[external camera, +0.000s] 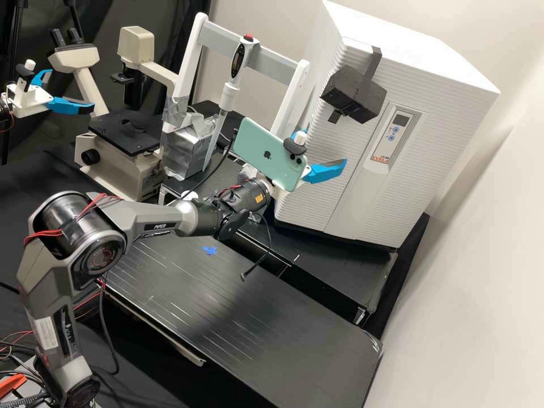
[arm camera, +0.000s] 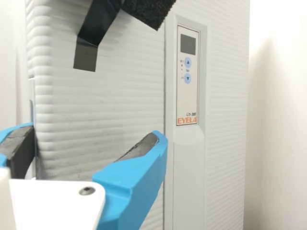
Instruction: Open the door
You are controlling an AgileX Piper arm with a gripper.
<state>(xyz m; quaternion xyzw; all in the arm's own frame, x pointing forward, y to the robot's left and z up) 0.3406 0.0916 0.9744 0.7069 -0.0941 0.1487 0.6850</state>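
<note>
Facing white cabinet (external camera: pixel 447 113), end effector (external camera: pixel 327 145) hangs near door (arm camera: pixel 105 100), fingers (external camera: pixel 328 172) spread apart, arm (external camera: pixel 141 216) bent.

Cabinet (external camera: pixel 368 198): white, the front patterned with fine parallel ribs. Control panel (arm camera: pixel 187 105): off-white, display (arm camera: pixel 188 44) dark grey, buttons (arm camera: pixel 188 63) pale blue, lettering orange-red. Block (external camera: pixel 348 90): black, speckled grey. Jaws: bright blue, pads (arm camera: pixel 144 145) dark grey. Phone (external camera: pixel 266 153): mint green. Arm (external camera: pixel 48 277): grey and black. Desk (external camera: pixel 238 300): black, pale streaks, one bright blue mark (external camera: pixel 209 250).
</note>
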